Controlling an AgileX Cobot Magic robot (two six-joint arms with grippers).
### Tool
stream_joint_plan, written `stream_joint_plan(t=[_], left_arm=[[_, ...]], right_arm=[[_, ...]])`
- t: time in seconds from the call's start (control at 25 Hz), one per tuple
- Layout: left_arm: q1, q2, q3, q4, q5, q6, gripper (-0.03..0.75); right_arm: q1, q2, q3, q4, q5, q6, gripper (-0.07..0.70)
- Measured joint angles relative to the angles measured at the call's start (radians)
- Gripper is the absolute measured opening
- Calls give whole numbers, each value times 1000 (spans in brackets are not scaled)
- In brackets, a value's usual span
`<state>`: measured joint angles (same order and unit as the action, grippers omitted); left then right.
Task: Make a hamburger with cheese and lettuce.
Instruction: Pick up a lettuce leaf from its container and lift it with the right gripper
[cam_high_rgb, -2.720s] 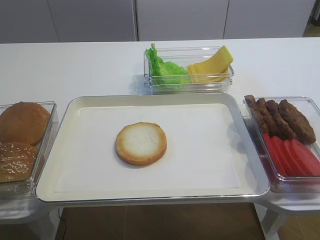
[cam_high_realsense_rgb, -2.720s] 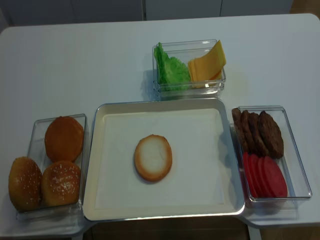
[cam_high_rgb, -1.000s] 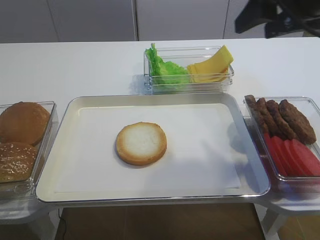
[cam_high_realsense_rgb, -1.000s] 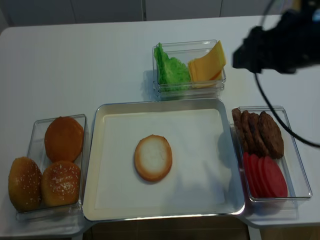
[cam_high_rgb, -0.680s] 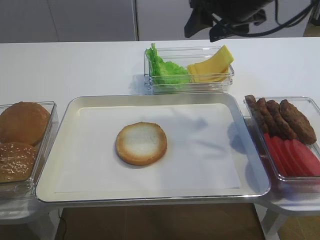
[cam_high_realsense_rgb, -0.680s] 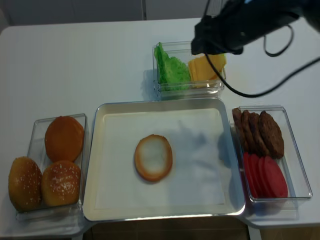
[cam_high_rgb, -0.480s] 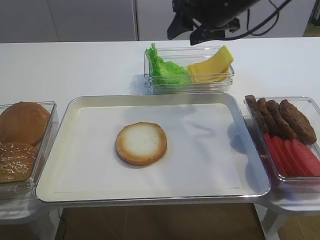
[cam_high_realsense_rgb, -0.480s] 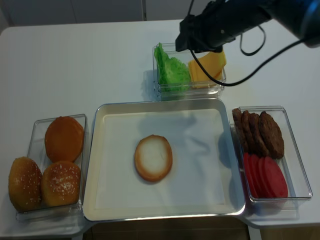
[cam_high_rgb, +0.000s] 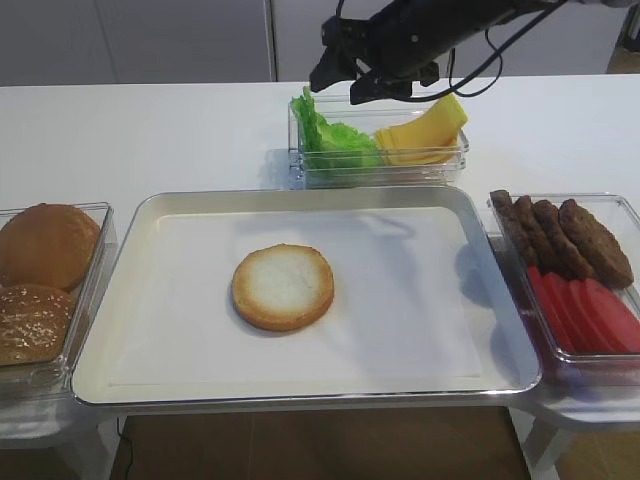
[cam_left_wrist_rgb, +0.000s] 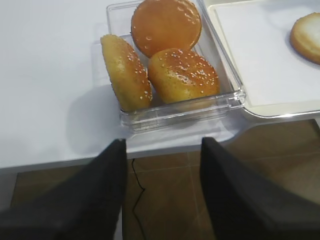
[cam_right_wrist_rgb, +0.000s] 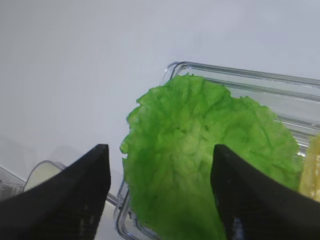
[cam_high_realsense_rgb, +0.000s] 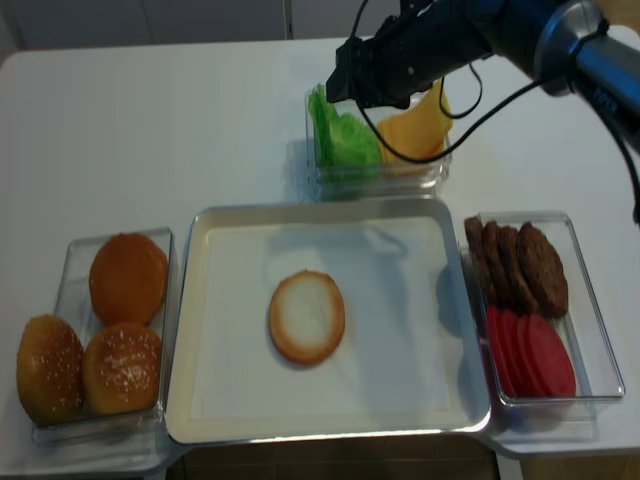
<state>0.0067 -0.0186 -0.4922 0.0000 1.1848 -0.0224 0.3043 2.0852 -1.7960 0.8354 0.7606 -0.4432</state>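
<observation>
Overhead, the right hand (cam_right_wrist_rgb: 160, 200) hangs with jaws spread wide above the lettuce (cam_right_wrist_rgb: 200, 150), seemingly not touching it, in its clear box (cam_high_rgb: 378, 165). Apart, the hamburger (cam_high_rgb: 283, 286) sits bare on the tray (cam_high_rgb: 150, 215).

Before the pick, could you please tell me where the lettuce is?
The lettuce stands in the left half of the clear box behind the tray, beside the cheese.

The lettuce (cam_right_wrist_rgb: 200, 150) is bright green with paler veins, the cheese (cam_high_rgb: 425, 135) pale yellow. The hamburger (cam_high_rgb: 283, 286) bun half shows a cream face and golden-brown rim (nothing stacked on it). Seeded buns (cam_left_wrist_rgb: 182, 75) are speckled brown; the worktop (cam_high_rgb: 150, 130) white.
</observation>
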Motion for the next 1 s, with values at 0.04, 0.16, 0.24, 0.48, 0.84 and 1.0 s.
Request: stream_joint_plan(t=[0.04,0.16,0.24,0.48,0.84,1.0], left_arm=[[0,0,0,0,0,0,359],[0,0,0,0,0,0,359],[0,0,0,0,0,0,359],[0,0,0,0,0,0,359],[0,0,0,0,0,0,359],[0,0,0,0,0,0,359]], right_arm=[[0,4,0,21,-2,-13,496],[0,21,-5,68,-13,-29,496],[0,32,-7,86,-20,-36,496],[11,52,-7,129,-22,-72,495],[31,58,-7,129,-31,-88,396],[31,62,-7,129,-31,-88,358]])
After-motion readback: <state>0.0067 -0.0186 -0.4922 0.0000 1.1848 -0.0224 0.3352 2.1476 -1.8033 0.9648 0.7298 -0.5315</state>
